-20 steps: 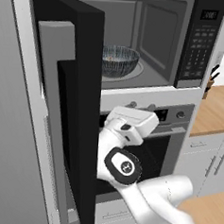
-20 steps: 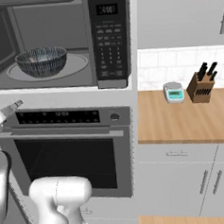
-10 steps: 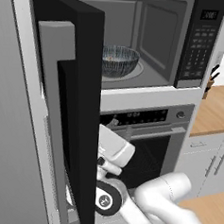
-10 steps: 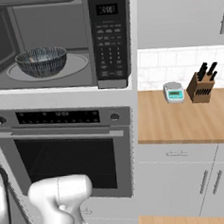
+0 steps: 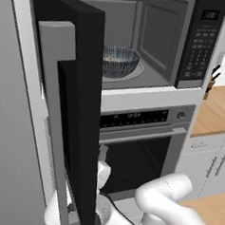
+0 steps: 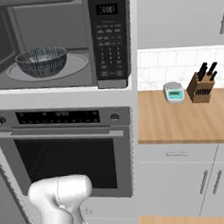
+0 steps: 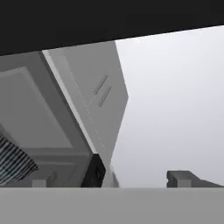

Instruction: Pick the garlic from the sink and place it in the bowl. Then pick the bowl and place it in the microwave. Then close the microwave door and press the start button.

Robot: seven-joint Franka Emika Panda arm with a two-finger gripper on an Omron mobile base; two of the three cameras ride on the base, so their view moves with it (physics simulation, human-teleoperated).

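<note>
The microwave stands with its black microwave door swung wide towards me at the left. The dark ribbed bowl rests on the turntable inside, also plain in the right base view as bowl beside the keypad. The bowl's wall hides the garlic. The sink is out of view. My arm hangs low under the door's lower edge. In the hand view my gripper is open, nothing between its fingertips, looking up at the door's dark underside.
An oven with a bar handle sits under the microwave. To the right a wooden counter carries a knife block and a small scale. White drawers lie below it. A grey wall panel stands left of the door.
My arm has dropped from in front of the oven panel to low down beneath the open door. Bowl and door have stayed put, and the jaws stay open.
</note>
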